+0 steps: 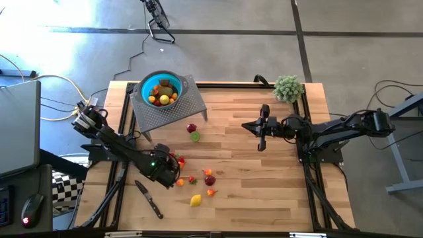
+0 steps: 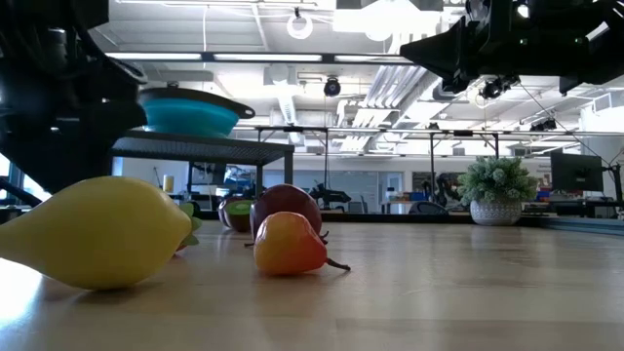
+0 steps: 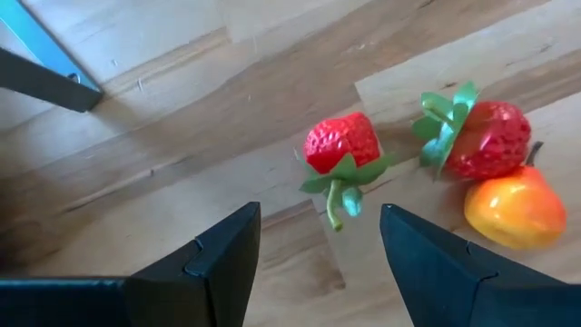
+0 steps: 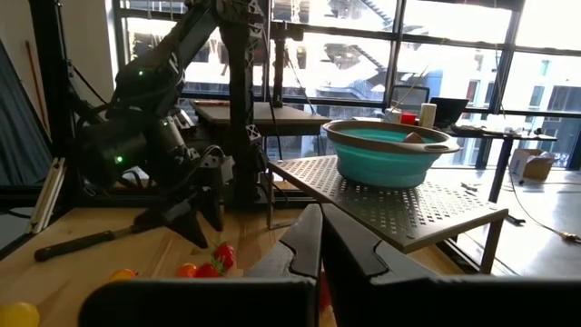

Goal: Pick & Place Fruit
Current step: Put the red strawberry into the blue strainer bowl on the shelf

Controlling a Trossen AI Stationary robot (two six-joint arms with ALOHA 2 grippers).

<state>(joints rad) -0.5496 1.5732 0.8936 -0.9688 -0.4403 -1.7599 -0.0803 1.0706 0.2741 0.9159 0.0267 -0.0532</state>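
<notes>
Small fruits lie loose on the wooden table: a red strawberry (image 3: 342, 145), a second strawberry (image 3: 486, 136) and an orange-yellow fruit (image 3: 515, 211) beside it. A yellow lemon (image 1: 195, 199), a maroon fruit (image 1: 192, 128) and a lime green one (image 1: 195, 137) lie farther off. My left gripper (image 3: 320, 263) hangs open over the near-left table, slanting down, the first strawberry just ahead of its fingertips, untouched. A teal bowl (image 1: 160, 90) holding several fruits stands on a grey perforated stand (image 1: 173, 110). My right gripper (image 1: 262, 129) is shut and level above the table's middle right.
A black-handled knife (image 1: 149, 198) lies near the front edge, left of the lemon. A fuzzy green plant ball (image 1: 288, 88) sits at the far right corner. Bare wood stretches across the middle and the near right of the table.
</notes>
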